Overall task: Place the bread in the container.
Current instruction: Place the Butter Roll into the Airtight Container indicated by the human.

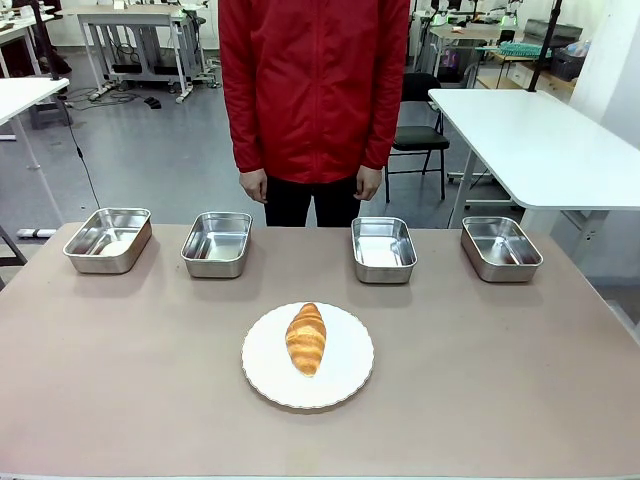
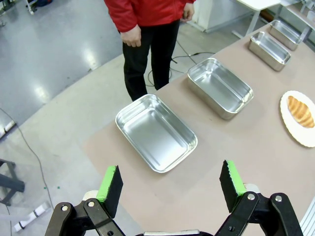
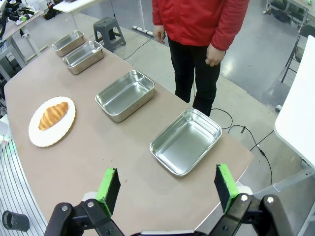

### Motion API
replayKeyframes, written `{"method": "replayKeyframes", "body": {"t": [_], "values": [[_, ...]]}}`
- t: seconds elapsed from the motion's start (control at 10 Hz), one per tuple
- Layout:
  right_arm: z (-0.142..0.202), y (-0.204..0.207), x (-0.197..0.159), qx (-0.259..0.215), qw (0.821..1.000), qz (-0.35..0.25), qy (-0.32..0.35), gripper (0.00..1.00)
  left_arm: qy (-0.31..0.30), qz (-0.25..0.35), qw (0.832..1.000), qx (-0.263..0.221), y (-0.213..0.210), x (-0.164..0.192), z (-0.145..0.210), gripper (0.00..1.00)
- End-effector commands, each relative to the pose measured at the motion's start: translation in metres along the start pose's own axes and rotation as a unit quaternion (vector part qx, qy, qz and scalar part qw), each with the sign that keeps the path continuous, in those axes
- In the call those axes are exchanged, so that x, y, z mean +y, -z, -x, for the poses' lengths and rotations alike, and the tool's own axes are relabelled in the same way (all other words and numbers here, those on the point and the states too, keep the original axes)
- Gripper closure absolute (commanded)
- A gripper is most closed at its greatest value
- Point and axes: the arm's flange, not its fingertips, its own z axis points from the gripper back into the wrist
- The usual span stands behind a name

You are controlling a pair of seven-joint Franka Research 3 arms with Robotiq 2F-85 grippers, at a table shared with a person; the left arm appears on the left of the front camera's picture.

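Left pincer agape; bread on plate.

Person behind the desk gets chopped at the shoulders by the top edge, lower legs hidden behind it. Left wrist shot: plate on the desk runs off-frame.

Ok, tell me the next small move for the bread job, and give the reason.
Probably swing the left gripper, its fingers open and empty, over to the golden-brown ridged croissant and lower around it. The croissant lies untouched on the round white plate, and the four rectangular stainless-steel pans behind it hold nothing.
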Motion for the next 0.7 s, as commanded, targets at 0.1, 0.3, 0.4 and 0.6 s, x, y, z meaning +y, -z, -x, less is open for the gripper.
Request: {"method": "replayKeyframes", "body": {"t": [0.1, 0.3, 0.4, 0.6], "values": [[-0.0005, -0.0006, 0.0004, -0.003, 1.000, -0.001, -0.001, 0.00, -0.005, 0.002, 1.000, -0.010, -0.0002, -0.0009, -0.0013, 0.00], [-0.0005, -0.0006, 0.0004, -0.003, 1.000, -0.001, -0.001, 0.00, -0.005, 0.002, 1.000, -0.010, -0.0002, -0.0009, -0.0013, 0.00], [-0.0005, -0.0006, 0.0004, -0.003, 1.000, -0.001, -0.001, 0.00, -0.005, 0.002, 1.000, -0.010, -0.0002, -0.0009, -0.0013, 0.00], [-0.0005, -0.0006, 0.0004, -0.003, 1.000, -0.001, -0.001, 0.00, -0.005, 0.002, 1.000, -0.010, -0.0002, -0.0009, -0.0013, 0.00]]}}
